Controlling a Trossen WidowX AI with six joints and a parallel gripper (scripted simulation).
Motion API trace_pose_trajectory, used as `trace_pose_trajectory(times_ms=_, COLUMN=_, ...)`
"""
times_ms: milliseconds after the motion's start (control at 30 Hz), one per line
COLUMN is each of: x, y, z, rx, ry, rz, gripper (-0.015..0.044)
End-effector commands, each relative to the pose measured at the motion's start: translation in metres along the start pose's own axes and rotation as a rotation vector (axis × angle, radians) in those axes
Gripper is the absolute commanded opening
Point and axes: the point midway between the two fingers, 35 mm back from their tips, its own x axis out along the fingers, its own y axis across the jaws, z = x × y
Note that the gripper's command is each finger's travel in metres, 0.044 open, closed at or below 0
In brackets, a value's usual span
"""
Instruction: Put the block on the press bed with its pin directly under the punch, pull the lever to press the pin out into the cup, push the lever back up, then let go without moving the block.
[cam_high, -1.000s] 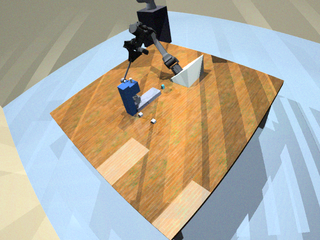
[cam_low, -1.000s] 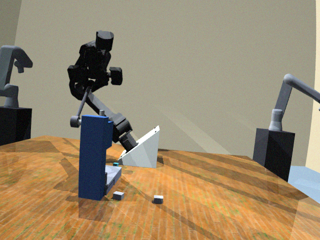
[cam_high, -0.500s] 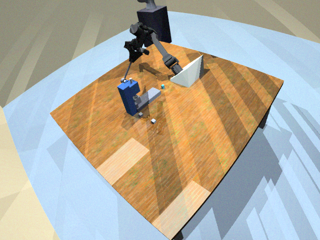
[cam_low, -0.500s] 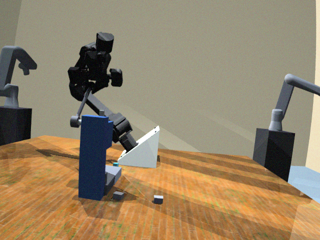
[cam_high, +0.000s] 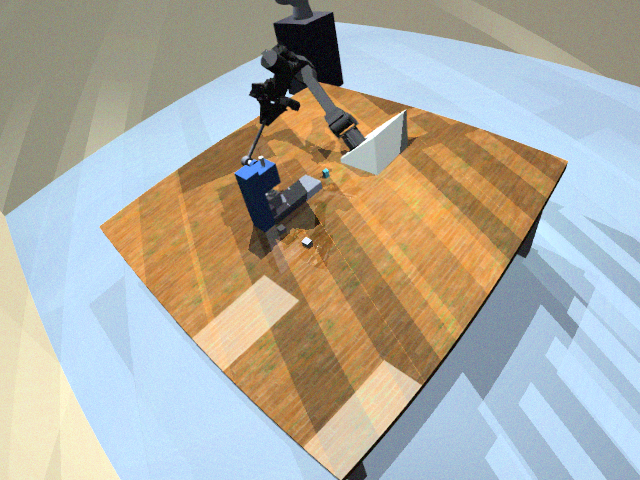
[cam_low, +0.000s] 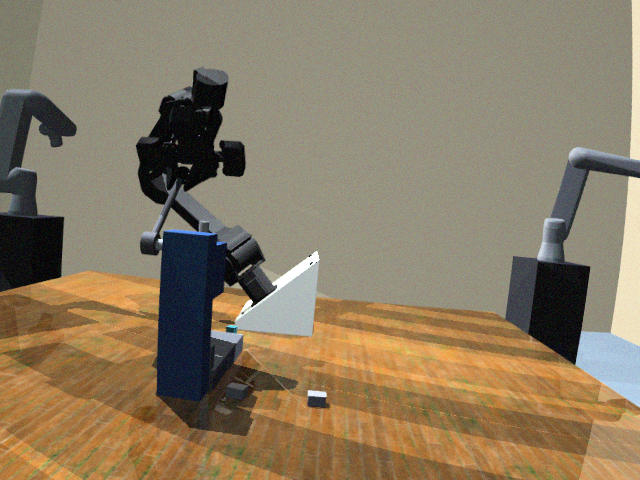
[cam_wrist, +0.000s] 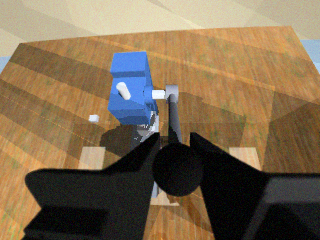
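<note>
My gripper (cam_high: 265, 121) (cam_low: 180, 174) (cam_wrist: 174, 137) clamped on lever (cam_high: 256, 140) (cam_low: 166, 209) (cam_wrist: 173, 117), at blue press's (cam_high: 254, 193) (cam_low: 185, 315) (cam_wrist: 131, 95) side. Lever looks stiff, pivoting; round knob probably slippery. Best grip: knob end, following arc. Block's seating: can't tell.
</note>
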Motion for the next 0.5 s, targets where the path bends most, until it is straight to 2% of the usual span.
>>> trace_pose_trajectory(times_ms=0, x=0.0010, y=-0.0003, z=-0.0067, rx=-0.008, ry=0.008, rz=-0.004, gripper=0.0000)
trace_pose_trajectory(times_ms=467, x=0.0019, y=-0.0004, z=-0.0129, rx=-0.008, ry=0.008, rz=-0.004, gripper=0.0000)
